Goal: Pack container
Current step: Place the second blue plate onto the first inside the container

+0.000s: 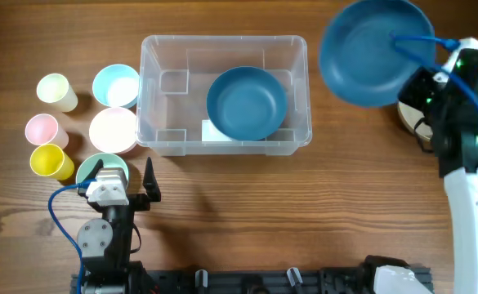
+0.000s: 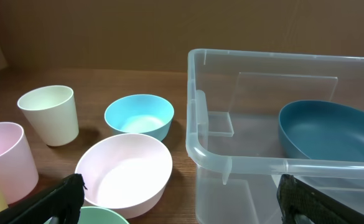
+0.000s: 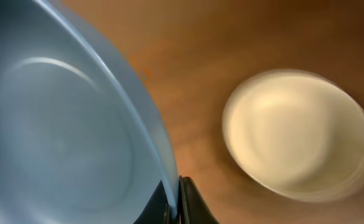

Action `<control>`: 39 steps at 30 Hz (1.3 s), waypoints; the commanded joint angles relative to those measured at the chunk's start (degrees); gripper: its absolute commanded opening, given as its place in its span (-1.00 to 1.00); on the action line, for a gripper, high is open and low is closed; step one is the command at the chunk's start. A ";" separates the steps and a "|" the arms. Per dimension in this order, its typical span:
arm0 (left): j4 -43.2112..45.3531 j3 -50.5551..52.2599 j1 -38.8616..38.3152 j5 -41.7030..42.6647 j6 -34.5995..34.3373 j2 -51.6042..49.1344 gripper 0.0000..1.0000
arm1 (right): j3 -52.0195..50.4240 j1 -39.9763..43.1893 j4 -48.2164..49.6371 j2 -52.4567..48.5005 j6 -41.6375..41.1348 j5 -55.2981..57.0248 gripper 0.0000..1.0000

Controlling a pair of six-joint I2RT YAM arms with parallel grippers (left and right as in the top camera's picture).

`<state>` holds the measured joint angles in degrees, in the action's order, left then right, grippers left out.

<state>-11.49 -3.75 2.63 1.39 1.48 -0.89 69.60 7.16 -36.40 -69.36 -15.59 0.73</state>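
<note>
The clear plastic container (image 1: 161, 82) stands at the table's middle back with a dark blue bowl (image 1: 247, 102) inside; both also show in the left wrist view, the container (image 2: 244, 158) and the bowl (image 2: 331, 130). My right gripper (image 1: 422, 77) is shut on the rim of a second blue bowl (image 1: 373, 49), held in the air to the right of the container; the right wrist view shows the fingers (image 3: 175, 199) pinching that rim (image 3: 76, 124). My left gripper (image 1: 124, 175) is open and empty, low near the front left.
Left of the container stand a light blue bowl (image 1: 116, 84), a white-pink bowl (image 1: 113, 129), a green bowl (image 1: 101, 167), and cream (image 1: 55, 91), pink (image 1: 42, 129) and yellow (image 1: 49, 161) cups. A cream bowl (image 3: 300, 134) sits on the table under the right arm.
</note>
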 commanded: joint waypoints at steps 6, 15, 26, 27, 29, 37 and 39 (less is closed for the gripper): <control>0.24 0.37 -0.07 0.46 1.11 0.44 0.99 | 1.42 -21.14 2.10 -4.20 7.89 -2.89 -0.91; 0.24 0.37 -0.07 0.46 1.11 0.44 0.99 | 1.42 -27.23 9.16 -22.88 3.43 2.64 -0.91; 0.24 0.37 -0.07 0.46 1.11 0.44 0.99 | 1.44 -27.23 5.03 -25.11 5.05 1.77 0.43; 0.24 0.37 -0.07 0.46 1.11 0.44 1.00 | 1.44 -27.23 3.37 -25.11 4.90 3.34 0.38; 0.24 0.37 -0.07 0.46 1.11 0.44 1.00 | 1.44 -27.23 1.22 -24.85 4.94 4.39 0.38; 0.24 0.37 -0.07 0.46 1.11 0.44 1.00 | 1.44 -25.70 0.17 -7.93 2.97 3.61 0.47; 0.24 0.37 -0.07 0.46 1.11 0.44 0.99 | 1.44 -23.26 -2.54 -1.60 -1.25 8.92 0.47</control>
<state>-11.49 -3.75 2.63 1.39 1.45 -0.89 70.46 -19.03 -36.56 -80.25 -11.57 3.07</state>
